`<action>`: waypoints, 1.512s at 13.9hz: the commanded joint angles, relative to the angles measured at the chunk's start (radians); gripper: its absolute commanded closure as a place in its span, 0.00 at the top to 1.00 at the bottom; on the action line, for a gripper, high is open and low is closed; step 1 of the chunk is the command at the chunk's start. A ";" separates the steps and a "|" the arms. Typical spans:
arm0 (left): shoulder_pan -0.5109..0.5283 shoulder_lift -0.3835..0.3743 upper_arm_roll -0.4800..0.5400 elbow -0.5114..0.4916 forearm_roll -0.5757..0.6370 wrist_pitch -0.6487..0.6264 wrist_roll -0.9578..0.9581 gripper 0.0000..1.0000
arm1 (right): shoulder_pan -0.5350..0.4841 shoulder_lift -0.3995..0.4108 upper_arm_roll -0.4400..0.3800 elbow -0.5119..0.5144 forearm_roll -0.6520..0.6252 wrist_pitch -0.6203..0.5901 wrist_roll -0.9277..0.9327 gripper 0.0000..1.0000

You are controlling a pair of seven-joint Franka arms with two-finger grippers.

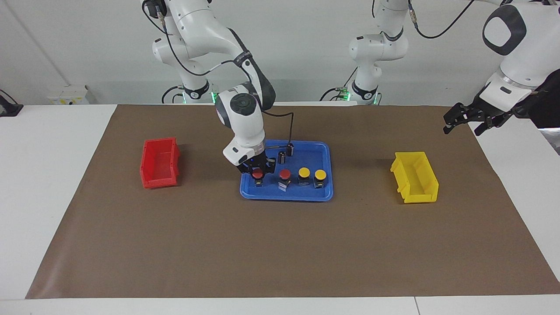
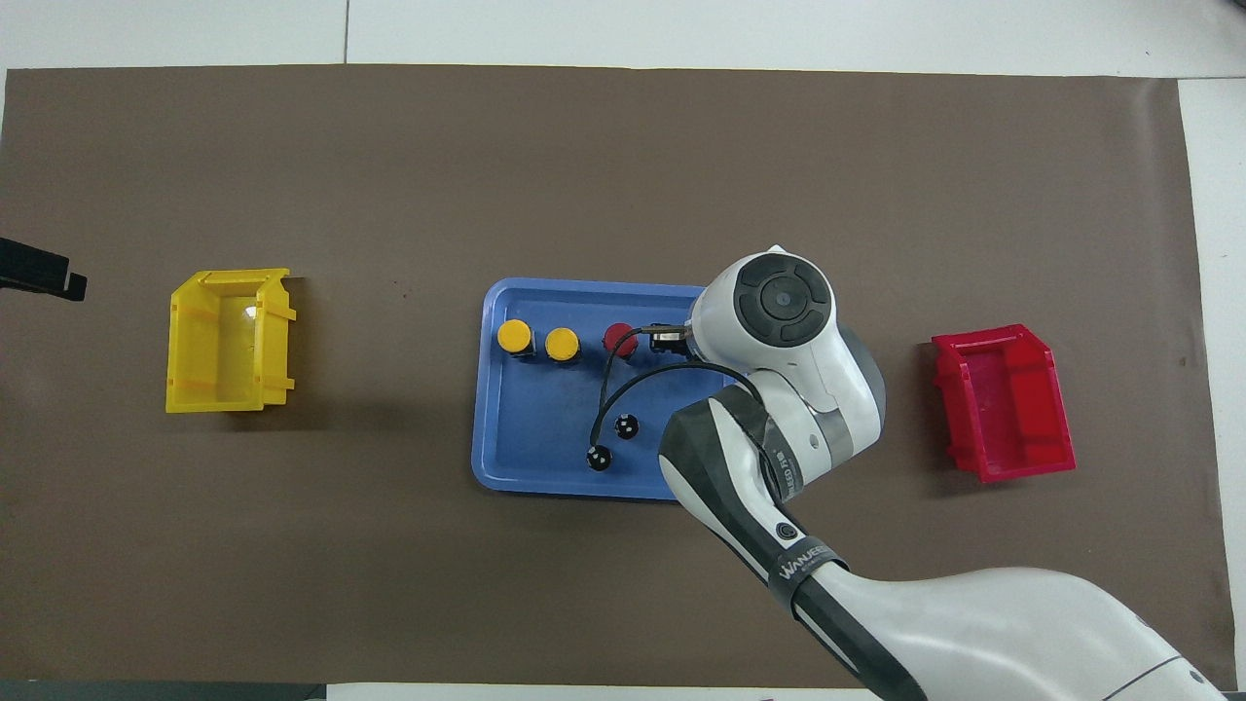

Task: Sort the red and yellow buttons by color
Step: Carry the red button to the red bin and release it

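Observation:
Four buttons stand in a row in the blue tray (image 1: 323,151). From the right arm's end these are two red buttons (image 1: 257,173) (image 1: 285,175), then two yellow buttons (image 1: 304,172) (image 1: 320,175). My right gripper (image 1: 258,168) is down over the end red button, with a finger on either side of its cap, and is closing. In the overhead view the right hand hides that button. The other red button (image 2: 617,338) and both yellow buttons (image 2: 562,342) (image 2: 514,336) show there. My left gripper (image 1: 463,124) waits, open and raised, above the table's edge at the left arm's end.
A red bin (image 1: 159,162) stands toward the right arm's end and a yellow bin (image 1: 415,177) toward the left arm's end. Two dark cylinders (image 1: 282,156) (image 1: 290,149) stand in the tray, nearer to the robots than the buttons. A brown mat (image 1: 280,245) covers the table.

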State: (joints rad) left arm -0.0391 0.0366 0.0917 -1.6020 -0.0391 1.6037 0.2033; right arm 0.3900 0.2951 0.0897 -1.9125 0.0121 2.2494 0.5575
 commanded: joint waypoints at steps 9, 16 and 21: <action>0.005 -0.024 -0.007 -0.029 0.022 0.012 0.004 1.00 | -0.475 -0.497 0.004 -0.245 0.019 -0.355 -0.635 0.09; -0.008 -0.024 -0.009 -0.029 0.022 0.022 0.005 1.00 | -0.605 -0.551 -0.001 -0.473 0.026 -0.153 -0.823 0.09; -0.007 -0.024 -0.012 -0.027 0.022 0.016 0.001 1.00 | -0.602 -0.531 -0.001 -0.549 0.025 -0.037 -0.828 0.09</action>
State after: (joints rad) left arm -0.0454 0.0366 0.0809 -1.6025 -0.0391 1.6096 0.2033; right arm -0.2056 -0.2262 0.0841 -2.4273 0.0181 2.1756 -0.2452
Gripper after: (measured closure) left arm 0.000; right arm 0.648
